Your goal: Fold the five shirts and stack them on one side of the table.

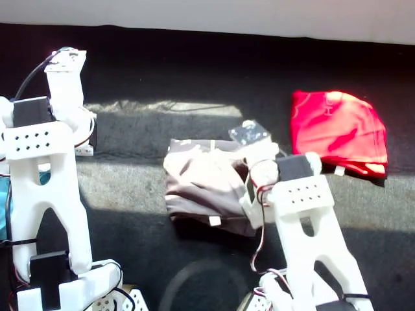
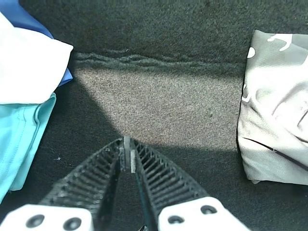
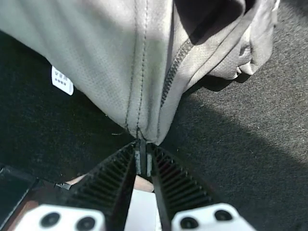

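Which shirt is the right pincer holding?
The grey shirt mid-table: the right pincer is shut on its seamed edge. The red shirt lies apart on the table, with no pincer on it.

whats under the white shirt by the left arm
The edge of a blue shirt and a turquoise shirt stick out from under the white shirt. Anything else beneath is covered by it.

Robot test bench — two white arms [image 1: 45, 181] on felt-covered table [image 1: 194, 65].
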Tool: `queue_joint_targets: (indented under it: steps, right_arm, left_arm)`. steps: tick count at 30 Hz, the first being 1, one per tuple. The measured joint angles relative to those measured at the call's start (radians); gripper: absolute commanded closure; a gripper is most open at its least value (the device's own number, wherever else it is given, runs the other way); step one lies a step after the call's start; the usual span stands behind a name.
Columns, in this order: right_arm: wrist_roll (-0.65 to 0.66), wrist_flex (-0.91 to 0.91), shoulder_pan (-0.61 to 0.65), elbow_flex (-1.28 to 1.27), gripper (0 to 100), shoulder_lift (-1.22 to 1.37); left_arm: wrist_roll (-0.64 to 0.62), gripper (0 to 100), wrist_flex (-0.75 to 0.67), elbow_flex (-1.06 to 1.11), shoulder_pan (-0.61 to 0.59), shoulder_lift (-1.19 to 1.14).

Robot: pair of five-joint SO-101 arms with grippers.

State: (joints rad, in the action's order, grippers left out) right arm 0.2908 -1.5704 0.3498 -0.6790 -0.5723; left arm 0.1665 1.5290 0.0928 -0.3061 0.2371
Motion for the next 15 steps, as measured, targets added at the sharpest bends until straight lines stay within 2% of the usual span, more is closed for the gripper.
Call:
queue_joint_targets:
  steps: [10, 15]
  right_arm:
    - [0.011, 0.012, -0.028, -0.110, 98.1, -0.044]
    - [0.057, 0.003, -0.094, -0.112, 83.6, -0.044]
  left_arm:
    - [0.000, 99, -0.020, 0.000, 0.000, 0.000]
    - [0.023, 99, -0.020, 0.000, 0.000, 0.000]
